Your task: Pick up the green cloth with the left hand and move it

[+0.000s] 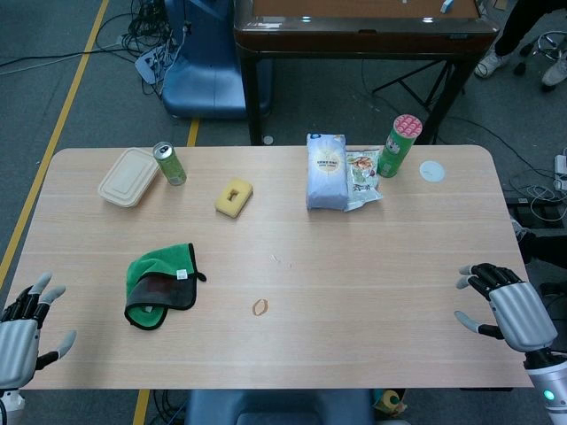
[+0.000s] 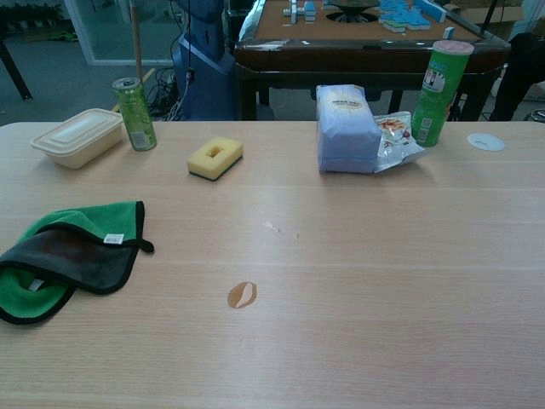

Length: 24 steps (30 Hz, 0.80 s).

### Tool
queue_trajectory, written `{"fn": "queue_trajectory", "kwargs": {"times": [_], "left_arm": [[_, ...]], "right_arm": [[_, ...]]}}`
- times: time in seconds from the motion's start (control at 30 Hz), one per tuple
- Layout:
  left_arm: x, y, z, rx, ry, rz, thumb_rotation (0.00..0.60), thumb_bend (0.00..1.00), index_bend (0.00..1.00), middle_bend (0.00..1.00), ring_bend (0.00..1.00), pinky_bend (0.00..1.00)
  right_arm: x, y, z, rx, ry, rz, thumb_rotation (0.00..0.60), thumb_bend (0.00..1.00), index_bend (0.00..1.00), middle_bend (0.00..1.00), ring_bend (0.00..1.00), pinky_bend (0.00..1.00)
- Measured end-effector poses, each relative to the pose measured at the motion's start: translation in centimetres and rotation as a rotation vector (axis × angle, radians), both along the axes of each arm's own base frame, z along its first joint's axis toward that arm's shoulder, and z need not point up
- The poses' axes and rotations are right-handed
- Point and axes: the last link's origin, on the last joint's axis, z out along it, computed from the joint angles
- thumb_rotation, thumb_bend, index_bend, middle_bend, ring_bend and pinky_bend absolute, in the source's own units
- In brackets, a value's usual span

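Observation:
The green cloth [image 1: 161,283] lies crumpled on the left part of the wooden table [image 1: 354,292], folded so its dark grey side shows, with a white tag on it. In the chest view the green cloth [image 2: 72,254] sits at the left edge. My left hand [image 1: 25,329] hovers at the table's near left corner, fingers spread, holding nothing, left of and nearer than the cloth. My right hand [image 1: 509,308] hovers at the near right edge, fingers apart and empty. Neither hand shows in the chest view.
At the back stand a beige lunch box [image 1: 129,177], a green can [image 1: 169,164], a yellow sponge [image 1: 234,197], a white bag [image 1: 326,171], a snack packet [image 1: 362,175], a green tube [image 1: 400,145] and a white lid [image 1: 432,171]. A brown mark lies mid-front.

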Motion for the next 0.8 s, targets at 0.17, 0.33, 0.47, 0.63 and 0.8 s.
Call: {"fn": "queue_trajectory", "kwargs": {"times": [0.17, 0.33, 0.47, 0.63, 0.8], "left_arm": [[0.0, 0.2, -0.1, -0.008, -0.001, -0.004, 0.600, 0.22, 0.22, 0.09, 0.12, 0.24], [0.3, 0.8, -0.3, -0.036, 0.002, -0.028, 0.600, 0.22, 0.22, 0.09, 0.12, 0.24], [0.8, 1.9, -0.6, -0.079, 0.002, -0.064, 0.600, 0.22, 0.22, 0.09, 0.12, 0.24], [1.5, 3.9, -1.4, -0.174, 0.014, -0.115, 0.600, 0.22, 0.21, 0.09, 0.12, 0.24], [2.2, 6.3, -2.6, -0.307, 0.066, -0.151, 0.600, 0.22, 0.12, 0.07, 0.10, 0.24]], "right_arm": [[-0.2, 0.0, 0.2, -0.010, -0.003, -0.009, 0.600, 0.26, 0.43, 0.33, 0.26, 0.31], [-0.1, 0.0, 0.8, -0.031, 0.001, -0.002, 0.600, 0.26, 0.43, 0.33, 0.26, 0.31], [0.3, -0.1, 1.7, -0.065, 0.012, 0.013, 0.600, 0.26, 0.43, 0.33, 0.26, 0.31], [0.8, 0.0, 2.6, -0.089, 0.031, 0.020, 0.600, 0.26, 0.43, 0.33, 0.26, 0.31], [1.2, 0.1, 3.0, -0.103, 0.041, 0.025, 0.600, 0.26, 0.43, 0.33, 0.26, 0.31]]}}
